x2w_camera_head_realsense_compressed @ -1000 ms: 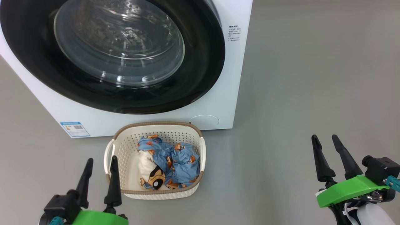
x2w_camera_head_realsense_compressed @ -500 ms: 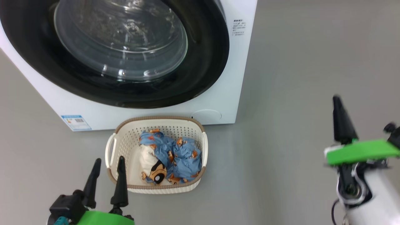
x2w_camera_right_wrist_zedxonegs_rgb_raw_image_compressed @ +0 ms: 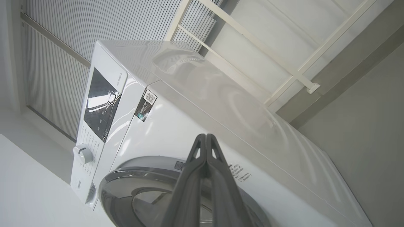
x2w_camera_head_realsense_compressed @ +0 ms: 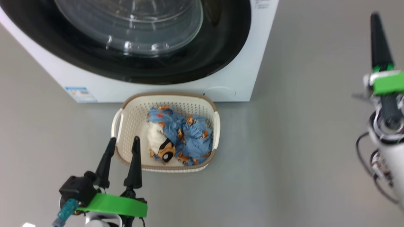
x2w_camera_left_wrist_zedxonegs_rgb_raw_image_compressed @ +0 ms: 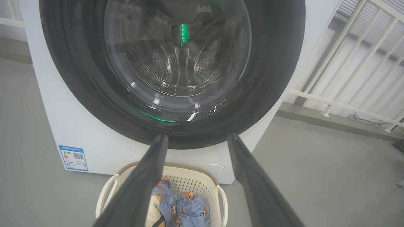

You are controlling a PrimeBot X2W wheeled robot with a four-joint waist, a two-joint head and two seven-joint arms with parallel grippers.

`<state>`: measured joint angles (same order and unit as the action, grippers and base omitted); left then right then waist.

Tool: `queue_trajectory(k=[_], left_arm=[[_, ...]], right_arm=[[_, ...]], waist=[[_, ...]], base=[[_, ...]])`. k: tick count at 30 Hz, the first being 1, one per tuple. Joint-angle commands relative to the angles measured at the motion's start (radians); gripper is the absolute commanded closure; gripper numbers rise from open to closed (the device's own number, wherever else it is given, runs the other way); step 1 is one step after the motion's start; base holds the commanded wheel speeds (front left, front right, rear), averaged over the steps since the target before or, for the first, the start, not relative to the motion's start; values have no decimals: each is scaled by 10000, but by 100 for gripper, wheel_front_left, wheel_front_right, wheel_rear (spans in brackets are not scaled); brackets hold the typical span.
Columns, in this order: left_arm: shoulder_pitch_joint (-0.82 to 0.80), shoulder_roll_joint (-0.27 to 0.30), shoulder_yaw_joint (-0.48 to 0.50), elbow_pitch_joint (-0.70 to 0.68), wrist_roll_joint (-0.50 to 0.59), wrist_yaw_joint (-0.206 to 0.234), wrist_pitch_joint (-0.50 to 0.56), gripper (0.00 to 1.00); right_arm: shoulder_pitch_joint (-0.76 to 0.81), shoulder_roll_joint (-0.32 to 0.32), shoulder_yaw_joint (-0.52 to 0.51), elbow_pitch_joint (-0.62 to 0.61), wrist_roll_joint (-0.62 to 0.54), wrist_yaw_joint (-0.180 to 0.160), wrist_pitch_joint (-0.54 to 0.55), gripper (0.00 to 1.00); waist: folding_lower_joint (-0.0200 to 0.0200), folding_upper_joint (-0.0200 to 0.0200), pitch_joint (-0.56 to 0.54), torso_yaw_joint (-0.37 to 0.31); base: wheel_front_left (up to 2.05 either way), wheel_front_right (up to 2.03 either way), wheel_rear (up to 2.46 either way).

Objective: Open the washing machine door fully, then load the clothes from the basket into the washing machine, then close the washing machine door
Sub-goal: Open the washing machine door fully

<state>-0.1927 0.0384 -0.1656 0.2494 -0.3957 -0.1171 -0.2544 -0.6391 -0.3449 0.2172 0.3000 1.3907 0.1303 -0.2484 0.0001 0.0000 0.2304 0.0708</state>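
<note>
The washing machine (x2w_camera_head_realsense_compressed: 240,78) stands at the top of the head view, its black-rimmed glass door (x2w_camera_head_realsense_compressed: 132,25) lying shut against the front. Right before it on the floor sits the cream basket (x2w_camera_head_realsense_compressed: 135,113) holding the blue bear-print and cream clothes (x2w_camera_head_realsense_compressed: 186,138). My left gripper (x2w_camera_head_realsense_compressed: 124,140) hovers open at the basket's near left corner, empty. In the left wrist view its fingers (x2w_camera_left_wrist_zedxonegs_rgb_raw_image_compressed: 196,136) frame the door (x2w_camera_left_wrist_zedxonegs_rgb_raw_image_compressed: 176,63), basket (x2w_camera_left_wrist_zedxonegs_rgb_raw_image_compressed: 217,192) and clothes (x2w_camera_left_wrist_zedxonegs_rgb_raw_image_compressed: 183,205). My right gripper (x2w_camera_head_realsense_compressed: 375,19) is raised at the far right, shut and empty. Its joined fingers (x2w_camera_right_wrist_zedxonegs_rgb_raw_image_compressed: 205,138) point at the machine's upper right front (x2w_camera_right_wrist_zedxonegs_rgb_raw_image_compressed: 176,126), above the door (x2w_camera_right_wrist_zedxonegs_rgb_raw_image_compressed: 126,176).
Grey floor (x2w_camera_head_realsense_compressed: 300,142) spreads to the right of the machine and basket. A blue label (x2w_camera_head_realsense_compressed: 80,93) marks the machine's lower left front. A white railing (x2w_camera_left_wrist_zedxonegs_rgb_raw_image_compressed: 331,104) stands to the right behind the machine. The control panel (x2w_camera_right_wrist_zedxonegs_rgb_raw_image_compressed: 101,107) and knob (x2w_camera_right_wrist_zedxonegs_rgb_raw_image_compressed: 82,154) top its front.
My right gripper has shut and risen up the right side of the head view. The head camera has shifted, so machine and basket sit higher in the picture. The left gripper stays open.
</note>
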Motion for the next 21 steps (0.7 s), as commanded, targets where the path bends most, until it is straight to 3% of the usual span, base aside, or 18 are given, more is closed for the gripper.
queue_trajectory(k=[1,9,21], left_arm=[[-360,118,220,-326,-85,89,-74,0],[-894,118,-220,-468,-355,215,-74,0],[-1577,118,-1019,-565,-822,447,-74,0]], right_arm=[[-408,-274,246,-278,287,4,113,100],[-1676,-1117,683,-371,1755,4,1624,100],[-2919,-1275,1,-127,3079,4,5208,100]], waist=[[-1,0,467,373],[-1,0,1238,939],[-1,0,2330,1518]], base=[[0,0,0],[0,0,0],[0,0,0]])
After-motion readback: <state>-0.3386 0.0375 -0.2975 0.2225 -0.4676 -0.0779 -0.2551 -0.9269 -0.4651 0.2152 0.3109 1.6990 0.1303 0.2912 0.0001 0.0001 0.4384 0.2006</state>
